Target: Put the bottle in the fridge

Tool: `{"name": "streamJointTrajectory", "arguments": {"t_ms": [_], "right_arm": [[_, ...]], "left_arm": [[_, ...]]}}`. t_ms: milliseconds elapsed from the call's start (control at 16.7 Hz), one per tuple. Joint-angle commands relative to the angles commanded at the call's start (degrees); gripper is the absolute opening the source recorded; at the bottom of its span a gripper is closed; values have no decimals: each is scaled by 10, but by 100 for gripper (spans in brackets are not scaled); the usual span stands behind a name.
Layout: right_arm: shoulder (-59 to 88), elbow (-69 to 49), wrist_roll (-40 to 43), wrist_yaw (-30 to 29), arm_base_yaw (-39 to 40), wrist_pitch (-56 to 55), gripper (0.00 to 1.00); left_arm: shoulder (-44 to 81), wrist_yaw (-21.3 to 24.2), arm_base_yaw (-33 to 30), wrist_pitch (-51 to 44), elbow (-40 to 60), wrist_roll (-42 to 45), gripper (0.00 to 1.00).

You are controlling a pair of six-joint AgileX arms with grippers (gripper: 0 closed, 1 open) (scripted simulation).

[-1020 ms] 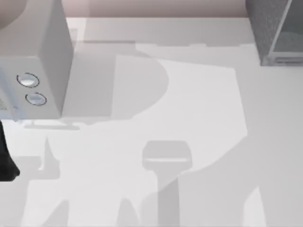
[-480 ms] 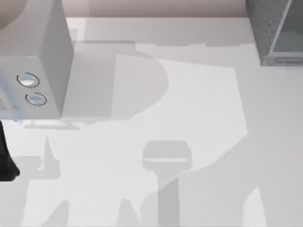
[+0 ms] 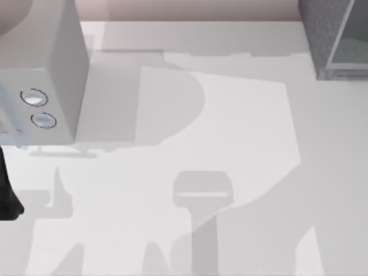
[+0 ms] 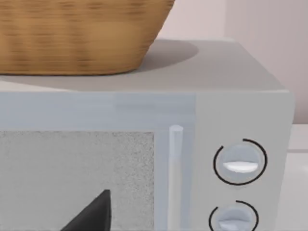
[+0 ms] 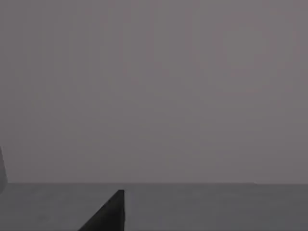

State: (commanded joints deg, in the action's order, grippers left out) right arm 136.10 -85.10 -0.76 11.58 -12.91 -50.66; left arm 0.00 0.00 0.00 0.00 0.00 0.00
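Fridge: dark speckled cabinet with a pale framed panel, sitting at the table's far right corner in the top view.

Microwave: light grey box with two round knobs, standing at the table's far left. In the left wrist view its front is facing the camera close up, and a wicker basket is resting on its top.

Left arm: a dark part is showing at the left edge, just in front of the microwave. One dark fingertip is showing against the microwave door; whether the fingers are spread or pressed together, I cannot tell.

Right gripper: one dark fingertip is showing before a plain grey wall; spread or pressed together, cannot tell.
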Motion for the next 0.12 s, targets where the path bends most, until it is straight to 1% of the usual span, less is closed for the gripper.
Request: {"name": "streamJointTrajectory", "arguments": {"t_ms": [120], "right_arm": [[0,0,0,0,0,0,100]], "left_arm": [[0,0,0,0,0,0,100]]}}
